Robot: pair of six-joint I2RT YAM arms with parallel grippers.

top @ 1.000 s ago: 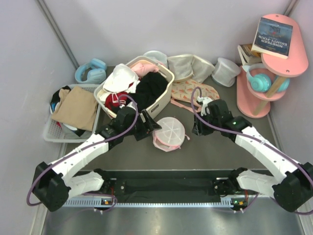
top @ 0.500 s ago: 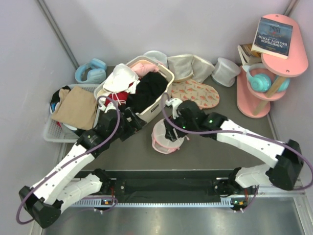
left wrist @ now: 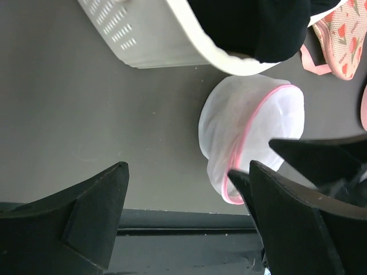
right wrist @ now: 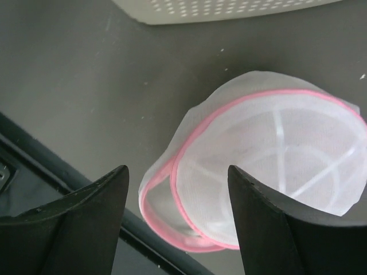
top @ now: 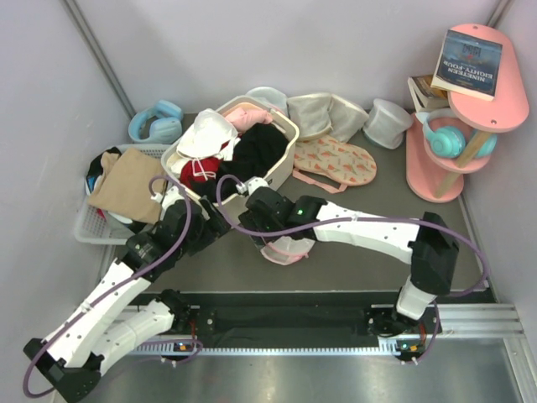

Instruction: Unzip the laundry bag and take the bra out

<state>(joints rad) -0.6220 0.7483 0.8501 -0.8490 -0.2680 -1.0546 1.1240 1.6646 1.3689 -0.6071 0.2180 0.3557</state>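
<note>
The laundry bag (right wrist: 269, 172) is a round white mesh pouch with a pink rim, lying flat on the dark table in front of the basket. It also shows in the left wrist view (left wrist: 246, 129) and, mostly covered, in the top view (top: 285, 249). My right gripper (right wrist: 178, 172) is open just above it, with the bag's lower pink rim between the fingers, not pinched. My left gripper (left wrist: 186, 172) is open and empty to the bag's left, its right finger near the rim. The bra does not show.
The cream laundry basket (top: 281, 168) full of clothes stands just behind the bag. A white tray (top: 88, 227) of clothes is at left. A pink printed cloth (top: 336, 159) and a pink shelf (top: 432, 172) are at right. A black rail (top: 285, 317) runs along the near edge.
My right arm swung left, across and over the bag, which shifted a little left. My left gripper drew back to the left.
</note>
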